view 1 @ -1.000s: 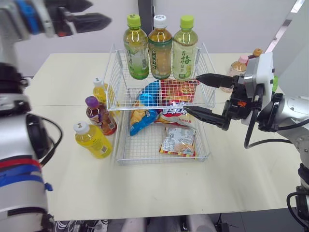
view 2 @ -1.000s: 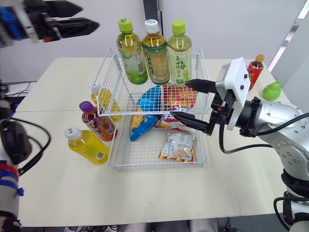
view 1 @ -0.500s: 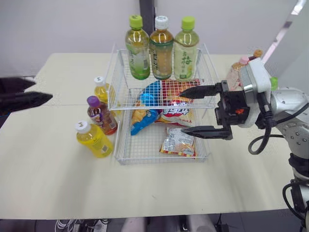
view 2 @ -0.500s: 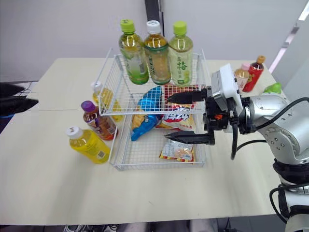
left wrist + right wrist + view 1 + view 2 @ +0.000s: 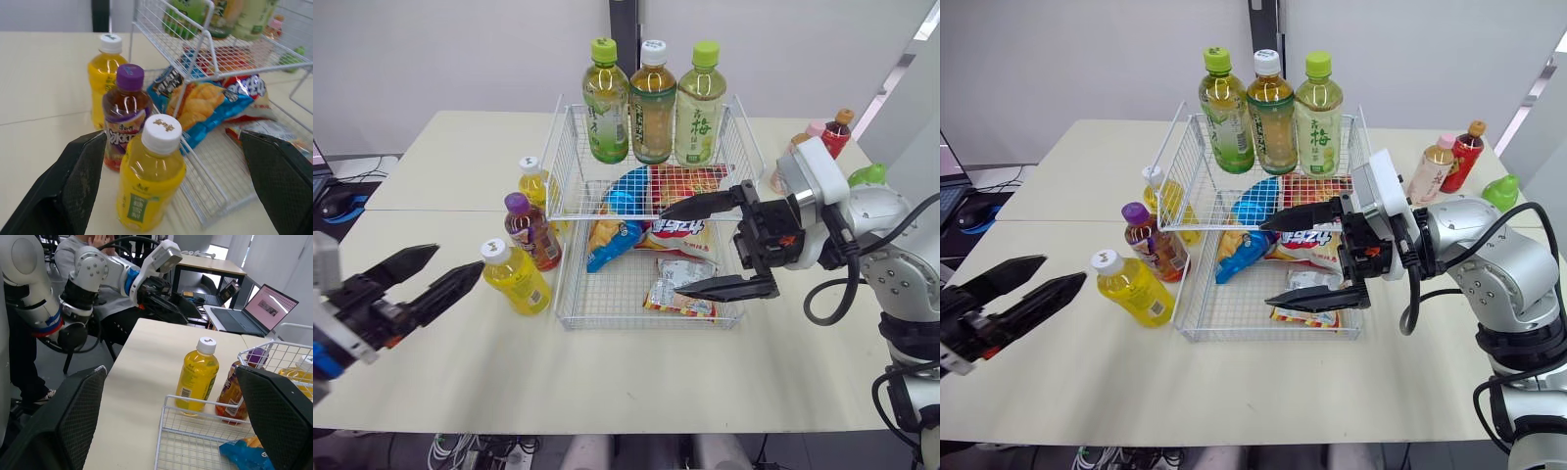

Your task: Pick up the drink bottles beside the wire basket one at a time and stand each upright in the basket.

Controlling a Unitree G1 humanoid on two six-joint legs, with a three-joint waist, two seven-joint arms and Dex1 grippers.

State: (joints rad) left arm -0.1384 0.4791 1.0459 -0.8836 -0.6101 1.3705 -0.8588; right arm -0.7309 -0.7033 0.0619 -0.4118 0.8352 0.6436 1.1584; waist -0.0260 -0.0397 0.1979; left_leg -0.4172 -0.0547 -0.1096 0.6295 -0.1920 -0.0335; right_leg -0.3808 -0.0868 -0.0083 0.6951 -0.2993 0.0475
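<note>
The white-capped yellow bottle (image 5: 515,278) stands upright at 3 o'clock of the empty, spread-open left gripper (image 5: 458,258), beside the wire basket's (image 5: 559,294) 9 o'clock side; the right gripper (image 5: 671,253) is also spread open.

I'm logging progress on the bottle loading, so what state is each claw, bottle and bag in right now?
left claw: open, empty, near the front yellow bottle
right claw: open, empty, by the wire basket
front yellow bottle: standing on the table, capped
purple-capped bottle: standing on the table
rear yellow bottle: standing on the table, capped
three tea bottles: upright on upper tier, capped
snack bags: lying in lower tier
</note>
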